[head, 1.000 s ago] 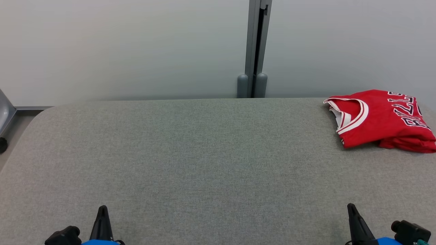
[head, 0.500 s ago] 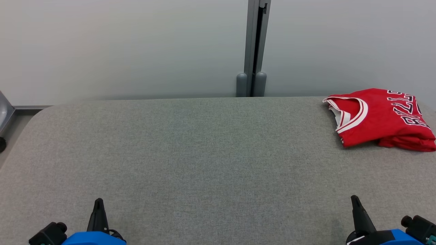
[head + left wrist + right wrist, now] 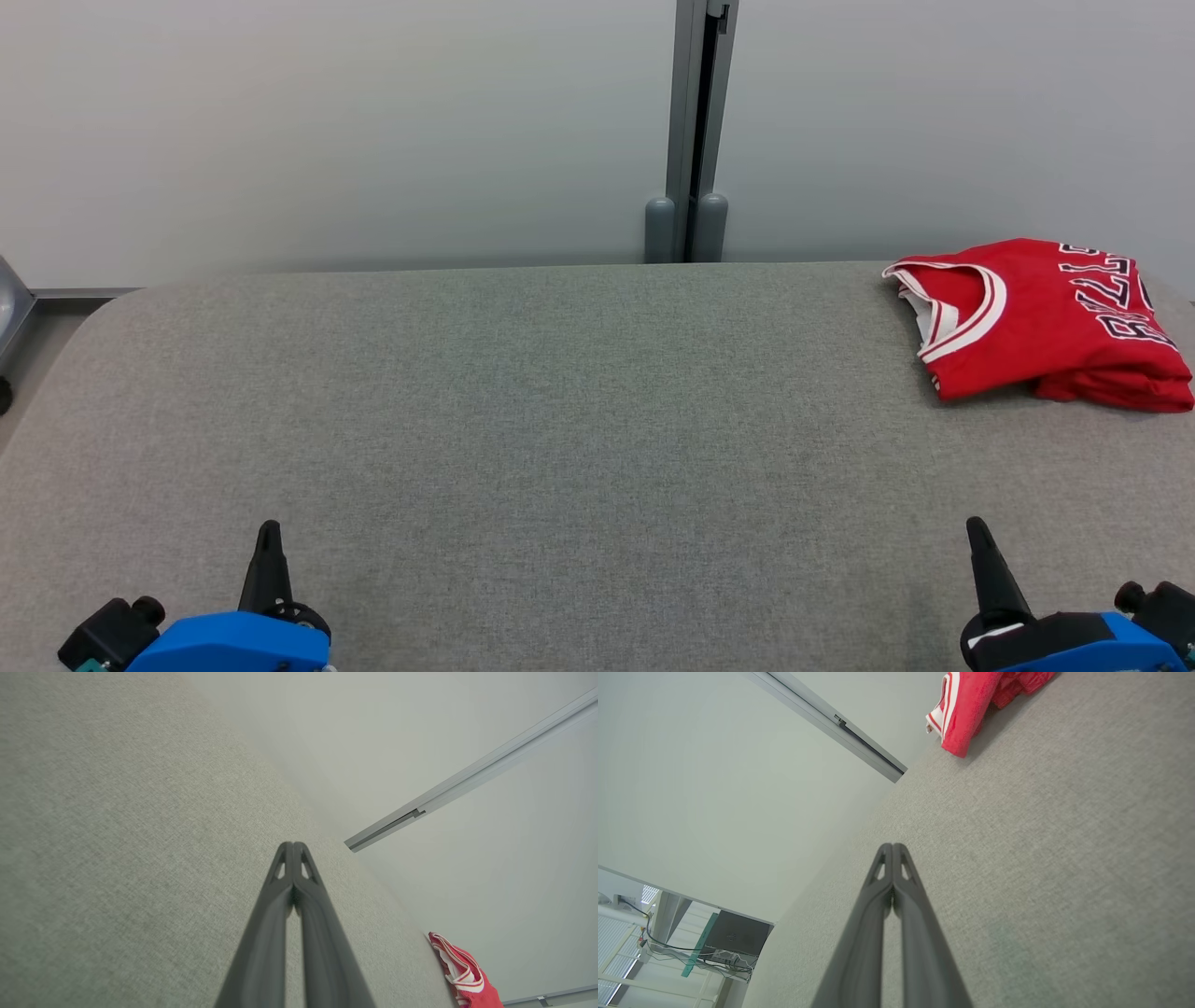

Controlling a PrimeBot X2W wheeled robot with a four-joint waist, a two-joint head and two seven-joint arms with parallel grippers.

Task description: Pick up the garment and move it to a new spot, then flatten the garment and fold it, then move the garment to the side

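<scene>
status: the garment (image 3: pixel 1036 322) lies at the far right corner of the table (image 3: pixel 560 420). it is red with white trim and folded into a compact bundle, with the collar toward the table's middle. it is well apart from both grippers

left gripper (image 3: pixel 269 534): at the near edge, toward the near left corner. its fingers are pressed together tip to tip and hold nothing

right gripper (image 3: pixel 977 530): at the near edge, toward the near right corner. its fingers are likewise closed and empty. both grippers point toward the far edge

step in hand: judging from the layout, the fold looks done and the garment is set to the side, so the last step appears complete and both arms are in the rest posture. the bundle looks slightly bunched at its near right end

next move: probably none beyond holding the arms clear. if the bundle needs tidying, the right gripper is the nearer one. it must open its fingers, reach to the far right corner and pinch all layers together, or the fold may spill
</scene>
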